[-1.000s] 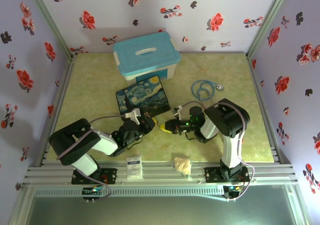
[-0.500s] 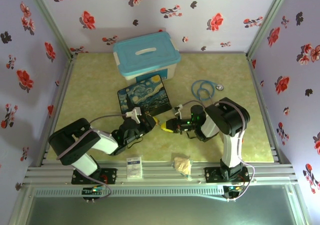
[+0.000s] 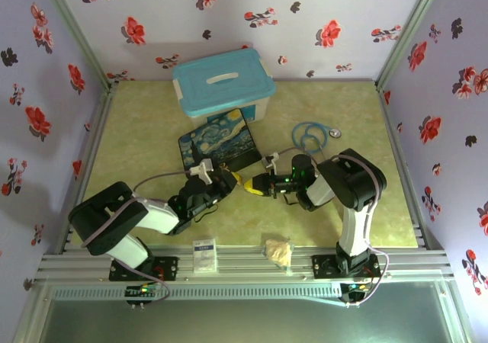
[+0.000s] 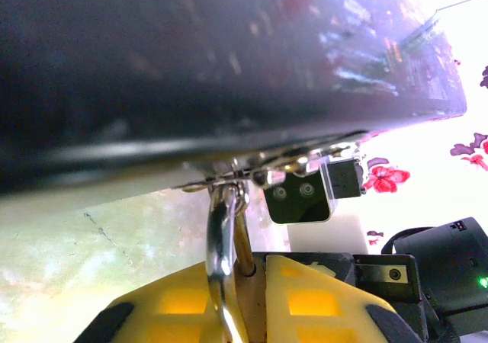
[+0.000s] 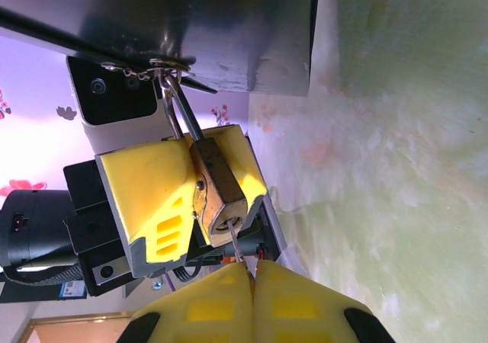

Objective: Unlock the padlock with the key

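Flowered walls stand around the green bench (image 3: 145,122). A little in front of its middle, the right gripper (image 5: 252,276) is pressed together on the key (image 5: 237,248), which meets the keyhole end of the padlock (image 5: 217,181). The left gripper (image 4: 248,305) clamps the padlock body, probably to steady it for turning. Its shackle hangs in the clasp (image 5: 164,67) of the painted box (image 3: 217,146). The right wrist view shows the key clearly; from above it is too small to see.
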You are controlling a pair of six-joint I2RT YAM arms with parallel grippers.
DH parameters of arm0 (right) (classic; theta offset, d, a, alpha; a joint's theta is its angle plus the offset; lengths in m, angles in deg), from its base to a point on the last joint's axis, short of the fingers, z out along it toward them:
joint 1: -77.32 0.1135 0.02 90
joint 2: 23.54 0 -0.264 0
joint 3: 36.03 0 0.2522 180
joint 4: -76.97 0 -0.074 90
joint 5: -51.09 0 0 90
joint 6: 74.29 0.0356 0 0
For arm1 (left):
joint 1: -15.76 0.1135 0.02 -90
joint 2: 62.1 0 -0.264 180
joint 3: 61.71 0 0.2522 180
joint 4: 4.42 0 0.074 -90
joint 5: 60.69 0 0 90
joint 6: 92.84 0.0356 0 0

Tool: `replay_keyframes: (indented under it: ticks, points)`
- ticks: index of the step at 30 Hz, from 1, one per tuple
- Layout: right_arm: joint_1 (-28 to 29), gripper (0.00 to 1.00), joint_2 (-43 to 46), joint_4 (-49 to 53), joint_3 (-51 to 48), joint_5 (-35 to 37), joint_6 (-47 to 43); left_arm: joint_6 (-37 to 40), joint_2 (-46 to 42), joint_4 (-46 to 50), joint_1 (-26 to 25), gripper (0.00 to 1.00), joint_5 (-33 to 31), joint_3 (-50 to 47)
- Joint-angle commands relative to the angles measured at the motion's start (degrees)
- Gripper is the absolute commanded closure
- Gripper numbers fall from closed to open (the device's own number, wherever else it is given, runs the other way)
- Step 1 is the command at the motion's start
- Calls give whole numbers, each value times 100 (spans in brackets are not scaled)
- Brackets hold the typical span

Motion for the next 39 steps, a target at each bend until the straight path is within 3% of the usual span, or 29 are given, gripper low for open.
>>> replay_keyframes:
  ticks: [1, 15, 20, 28, 30, 34, 36, 37, 38, 39]
  points:
    - [43, 100, 150, -459, 343, 472, 243, -22, -171, -93, -253, 100, 1184, 373]
    - [377, 100, 522, -461, 160, 1639, 602, 487, -493, 1149, -238, 100, 1424, 755]
    - [360, 97, 647, -461, 246, 1712, 1099, 549, -539, 1094, -220, 100, 1446, 710]
    - [198, 94, 770, -460, -143, 1867, 1190, 620, -246, 832, -175, 100, 1460, 608]
    - [178, 88, 803, -460, -194, 1907, 1212, 577, -164, 743, -171, 100, 1463, 590]
    - [41, 90, 805, -460, -307, 2031, 1234, 419, -34, 418, -151, 100, 1461, 505]
    - [-9, 84, 786, -460, -358, 2039, 1192, 336, 23, 239, -123, 100, 1461, 449]
    - [-9, 88, 763, -465, -356, 2042, 1197, 325, 49, 204, -116, 100, 1460, 439]
    - [-9, 98, 761, -460, -345, 2032, 1202, 321, 80, 192, -111, 100, 1461, 443]
    - [-9, 100, 757, -459, -338, 2040, 1201, 313, 119, 186, -114, 100, 1461, 443]
